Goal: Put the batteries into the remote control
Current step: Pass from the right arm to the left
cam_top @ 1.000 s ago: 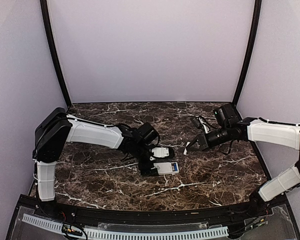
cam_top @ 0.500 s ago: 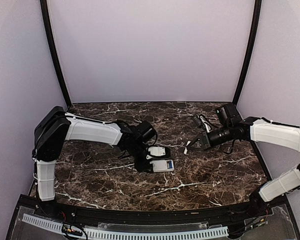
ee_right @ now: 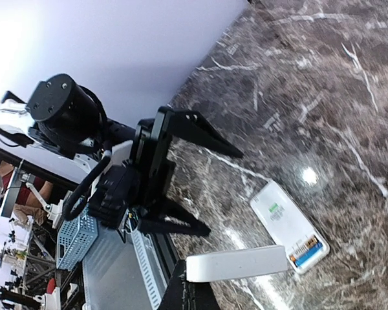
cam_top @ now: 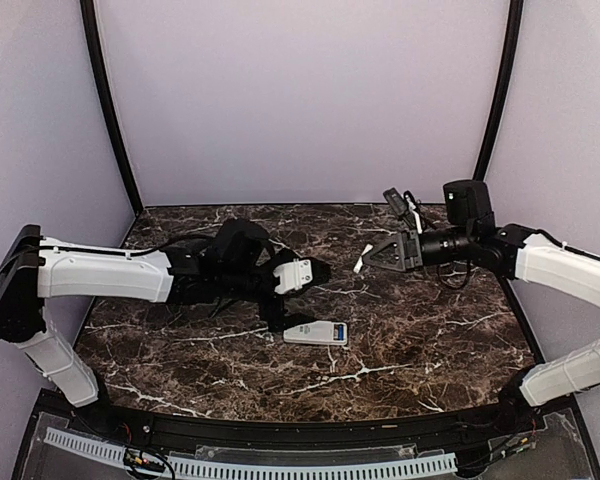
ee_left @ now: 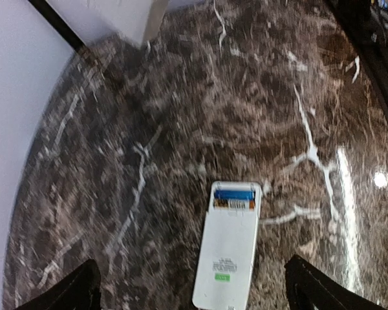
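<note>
Moved: we see the left arm (cam_top: 110, 275) has pulled back, and its left claw (cam_top: 298, 295) has lifted off the remote control (cam_top: 316, 333). The right arm (cam_top: 560, 265) has gone up and toward the back wall.
Tabletop (cam_top: 430, 340): dark brown stone look with white lines. It carries the remote control.
Left arm: it reaches low from the left side toward the middle.
Right arm: it reaches in from the right, up in the air.
Left claw: we see it spread wide. Its black fingers (ee_left: 77, 290) sit far apart in the wrist view, above the remote control and not touching it.
Right claw (cam_top: 375, 257): we see it holding a small white flat piece (cam_top: 362, 258) at its tip, well apart from the remote control.
Remote control: it lies flat on the tabletop, near the middle, toward the front. One end shows a blue strip.
White flat piece: long and thin, held off the tabletop.
</note>
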